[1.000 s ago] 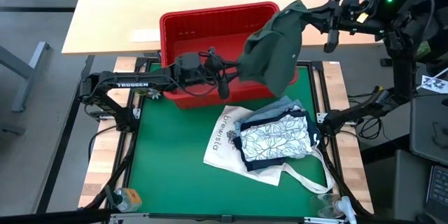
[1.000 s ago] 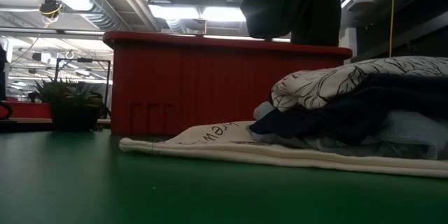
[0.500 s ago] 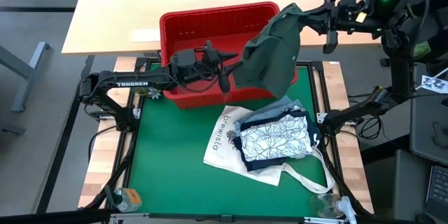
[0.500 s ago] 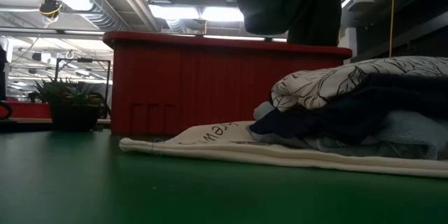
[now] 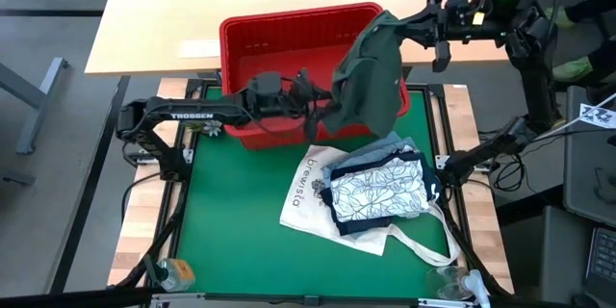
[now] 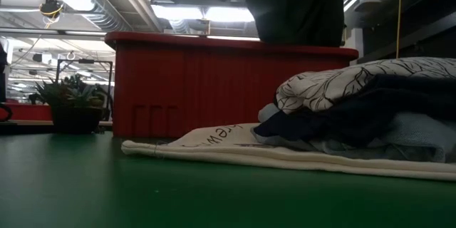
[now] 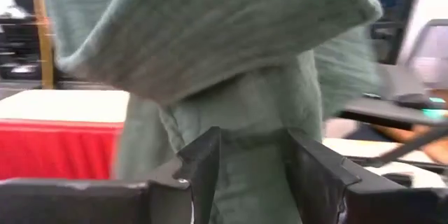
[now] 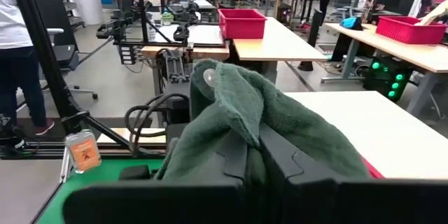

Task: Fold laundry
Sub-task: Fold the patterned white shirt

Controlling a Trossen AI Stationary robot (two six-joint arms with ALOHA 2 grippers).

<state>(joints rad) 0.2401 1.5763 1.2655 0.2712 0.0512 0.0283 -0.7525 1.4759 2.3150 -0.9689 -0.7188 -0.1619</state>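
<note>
- My left pincer reaches across from 9 o'clock, in front of the red basket. Its two fingers stand apart, with a fold of the green garment between them. I cannot tell if they press it.
- The red basket sits at 12 o'clock on the worktop, at the far edge of the green mat.
- The green garment hangs in the air over the right end of the basket, at about 1 o'clock. It droops down from its top corner.
- My right pincer is up high at 1 o'clock. It is closed tight on the top of the green garment.
- At 4 o'clock a white tote bag lies flat on the mat.
- A pile of folded clothes rests on the bag. The white one with leaf print is on top, with dark blue and light blue ones under it.
</note>
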